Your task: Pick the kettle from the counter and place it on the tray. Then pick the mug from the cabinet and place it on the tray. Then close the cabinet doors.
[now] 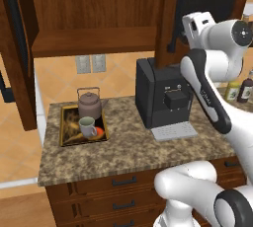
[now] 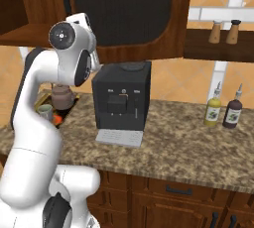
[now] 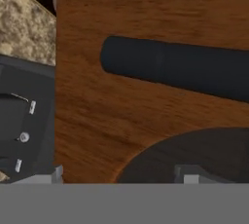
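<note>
The kettle [image 1: 89, 103] and the mug [image 1: 88, 127] both stand on the tray [image 1: 66, 133] at the counter's [image 1: 123, 147] left end. The cabinet [image 1: 94, 18] above is open, with its left door [image 1: 15, 58] swung out. My gripper [image 3: 121, 177] is raised against the right cabinet door [image 2: 124, 9], very close to its wooden frame [image 3: 92, 111]. The black bar handle [image 3: 175, 72] lies just beyond the fingertips [image 3: 57, 173]. They stand wide apart with nothing between them, so the gripper is open. The kettle [image 2: 63, 96] and mug [image 2: 45, 112] sit behind my arm.
A large black coffee machine [image 1: 163, 97] stands on the counter under the right door, directly below my hand. Two bottles [image 2: 223, 110] sit at the counter's right end. A wall shelf with two shakers [image 2: 224, 31] hangs to the right. Drawers [image 1: 123, 181] run below.
</note>
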You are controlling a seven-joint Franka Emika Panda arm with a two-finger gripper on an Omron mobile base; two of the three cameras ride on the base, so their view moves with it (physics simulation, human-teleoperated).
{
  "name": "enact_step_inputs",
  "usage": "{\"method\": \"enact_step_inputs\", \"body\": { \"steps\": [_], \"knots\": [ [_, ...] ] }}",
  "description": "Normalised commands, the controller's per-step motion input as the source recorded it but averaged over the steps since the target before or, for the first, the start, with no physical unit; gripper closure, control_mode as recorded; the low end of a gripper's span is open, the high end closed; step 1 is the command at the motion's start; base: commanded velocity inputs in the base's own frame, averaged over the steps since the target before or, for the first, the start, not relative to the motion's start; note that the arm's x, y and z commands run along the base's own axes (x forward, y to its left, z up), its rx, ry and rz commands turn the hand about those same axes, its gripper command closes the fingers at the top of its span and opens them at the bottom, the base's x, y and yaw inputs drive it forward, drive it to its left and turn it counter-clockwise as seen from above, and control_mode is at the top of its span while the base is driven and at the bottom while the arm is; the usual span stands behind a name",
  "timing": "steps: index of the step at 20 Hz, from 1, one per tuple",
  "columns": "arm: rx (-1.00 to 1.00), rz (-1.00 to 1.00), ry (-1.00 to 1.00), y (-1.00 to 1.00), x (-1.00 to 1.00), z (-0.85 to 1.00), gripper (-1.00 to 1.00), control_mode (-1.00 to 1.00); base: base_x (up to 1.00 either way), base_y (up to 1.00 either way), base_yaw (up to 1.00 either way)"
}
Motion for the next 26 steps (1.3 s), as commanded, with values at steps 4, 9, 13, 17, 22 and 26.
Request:
{"method": "enact_step_inputs", "body": {
  "steps": [4, 9, 13, 17, 22, 26],
  "knots": [
    [0.0, 0.02, 0.01, 0.02, 1.0, -0.26, -1.0, -1.0, 0.0, 0.0, 0.0],
    [0.0, 0.03, 0.01, 0.0, 0.99, -0.3, -1.0, -1.0, 0.0, 0.0, 0.0],
    [0.0, 0.06, 0.02, 0.0, 0.98, -0.31, -1.0, -1.0, 0.0, 0.0, 0.0],
    [0.0, 0.06, 0.04, 0.0, 1.0, -0.35, -1.0, -1.0, 0.0, 0.0, 0.0],
    [0.0, 0.07, 0.05, 0.0, 0.77, -0.66, -1.0, -1.0, 0.0, 0.0, 0.0],
    [-0.02, 0.03, 0.0, 0.0, 0.04, -1.0, -1.0, -1.0, 0.0, 0.0, 0.0]
  ]
}}
